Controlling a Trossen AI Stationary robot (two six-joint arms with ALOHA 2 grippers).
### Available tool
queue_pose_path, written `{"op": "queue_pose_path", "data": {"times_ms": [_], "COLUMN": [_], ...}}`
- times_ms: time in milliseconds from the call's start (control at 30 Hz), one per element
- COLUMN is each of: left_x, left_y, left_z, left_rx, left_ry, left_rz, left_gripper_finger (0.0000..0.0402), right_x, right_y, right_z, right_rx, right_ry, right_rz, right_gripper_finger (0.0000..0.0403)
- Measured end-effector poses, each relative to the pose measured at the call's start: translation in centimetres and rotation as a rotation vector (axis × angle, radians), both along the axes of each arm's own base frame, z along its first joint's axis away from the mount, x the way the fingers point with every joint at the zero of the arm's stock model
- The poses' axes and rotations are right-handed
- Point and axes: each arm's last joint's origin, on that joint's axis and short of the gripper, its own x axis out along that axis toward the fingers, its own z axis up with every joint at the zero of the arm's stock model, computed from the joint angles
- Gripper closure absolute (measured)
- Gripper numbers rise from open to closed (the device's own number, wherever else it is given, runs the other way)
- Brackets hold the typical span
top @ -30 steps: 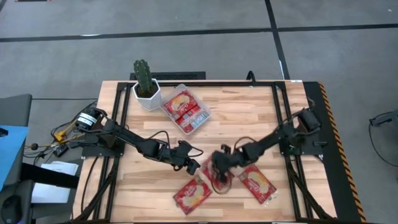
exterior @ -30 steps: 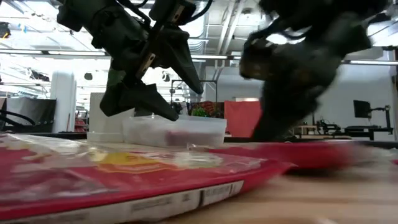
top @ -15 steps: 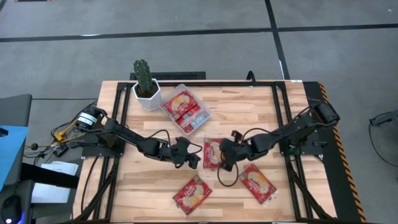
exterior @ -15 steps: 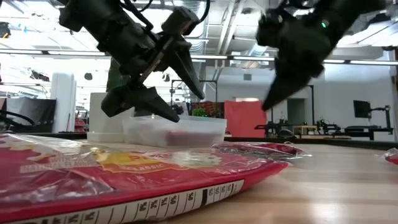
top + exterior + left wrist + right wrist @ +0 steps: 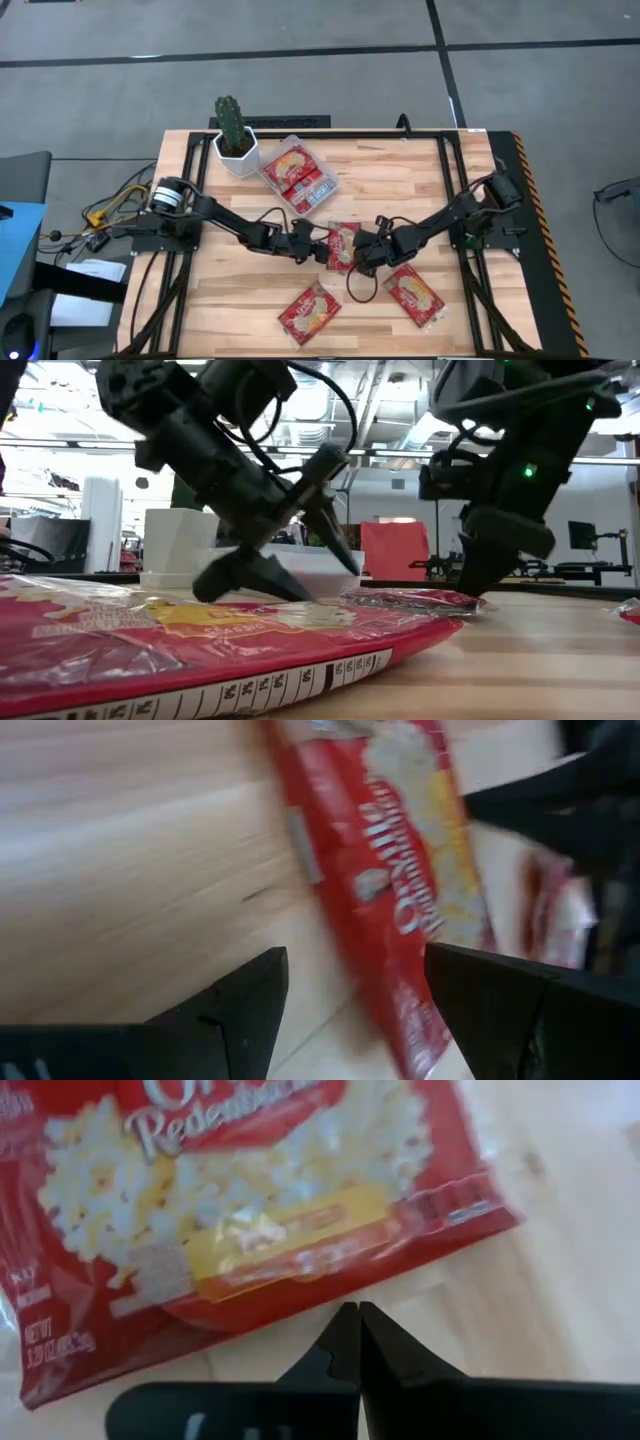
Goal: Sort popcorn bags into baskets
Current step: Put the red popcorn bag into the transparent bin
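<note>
Left gripper (image 5: 318,246) open beside mid-table popcorn bag (image 5: 342,245), right gripper (image 5: 362,255) shut and empty, touching bag's other edge

the high view was evenly and brightly lit, sharp, with only faint soft shadows under the arms on the wooden table (image 5: 400,180). the low view looked into bright ceiling lights (image 5: 60,445), so both arms showed as dark silhouettes; the nearest popcorn bag (image 5: 200,640) was out of focus and carried white glare on its film. the left wrist view was heavily smeared by motion blur. the right wrist view was bright, slightly soft.
</note>
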Motion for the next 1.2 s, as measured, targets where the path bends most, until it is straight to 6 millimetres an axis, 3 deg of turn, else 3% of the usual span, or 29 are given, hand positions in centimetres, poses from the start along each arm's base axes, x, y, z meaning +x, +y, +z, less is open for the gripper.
{"op": "queue_pose_path", "data": {"times_ms": [133, 533, 667, 900, 967, 1067, 1200], "left_x": [0.6, 1.0, 1.0, 1.2, 1.3, 1.6, 1.7], "left_y": [0.0, 0.2, 0.3, 0.3, 0.2, 0.1, -0.1], "left_z": [-1.2, -1.2, -1.2, -1.1, -1.0, -0.2, 1.9], "left_rx": [-0.019, -0.015, -0.015, -0.008, -0.014, -0.032, -0.045], "left_ry": [-0.040, -0.049, -0.038, -0.033, -0.034, -0.049, -0.103], "left_rz": [0.000, -0.050, -0.024, -0.018, -0.023, -0.078, -0.154], "left_gripper_finger": [0.0168, 0.0185, 0.0241, 0.0381, 0.0391, 0.0395, 0.0397], "right_x": [0.6, 2.9, 3.0, 2.8, 2.3, 1.6, -1.1], "right_y": [0.1, -1.6, -2.0, -1.8, -1.9, -2.2, -2.7], "right_z": [-0.6, -0.5, -0.5, -0.2, 0.8, 4.0, 8.5], "right_rx": [-0.018, 0.039, 0.034, 0.031, 0.027, 0.011, -0.021], "right_ry": [-0.018, -0.111, -0.107, -0.087, -0.055, -0.053, -0.050], "right_rz": [0.042, 0.132, 0.144, 0.144, 0.135, 0.129, 0.130], "right_gripper_finger": [0.0383, 0.0384, 0.0385, 0.0389, 0.0386, 0.0385, 0.0390]}}
